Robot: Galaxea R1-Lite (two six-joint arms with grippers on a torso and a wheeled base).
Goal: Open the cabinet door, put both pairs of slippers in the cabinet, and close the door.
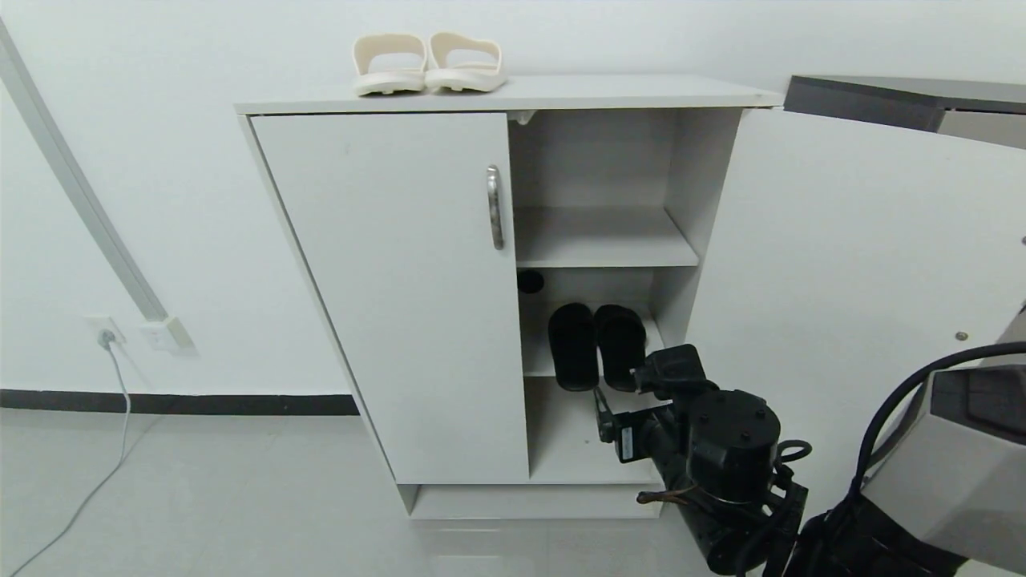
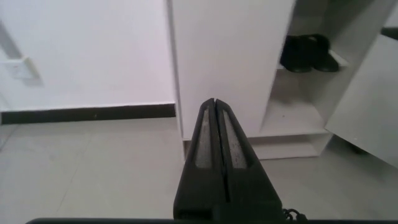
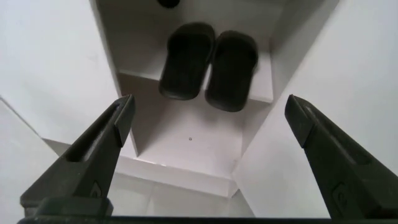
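Head view puts the white cabinet point(image 1: 385, 320) at the centre, its left door point(image 1: 393, 296) shut with a metal handle point(image 1: 494, 208) along its inner edge, and its right door point(image 1: 842, 280) swung wide open toward 3 o'clock. One pair of beige slippers point(image 1: 429, 64) sits side by side on the cabinet's top at 12 o'clock, toes toward the wall. A pair of black slippers point(image 1: 597, 346) lies side by side on the middle shelf point(image 1: 533, 353) of the open compartment, heels slightly over its front edge, below the upper shelf point(image 1: 601, 240). Right wrist view shows the right claw point(image 3: 209, 104) spread wide and holding nothing, aimed into the open compartment with the black pair framed between its two fingers farther in. From the head camera it hangs just outside the cabinet front, at 5 o'clock of the black slippers and apart from them. Left wrist view shows the left claw point(image 2: 214, 102) with its fingers pressed together on nothing, held above the floor point(image 2: 93, 168) and well apart from the cabinet, facing the lower part of the shut door.
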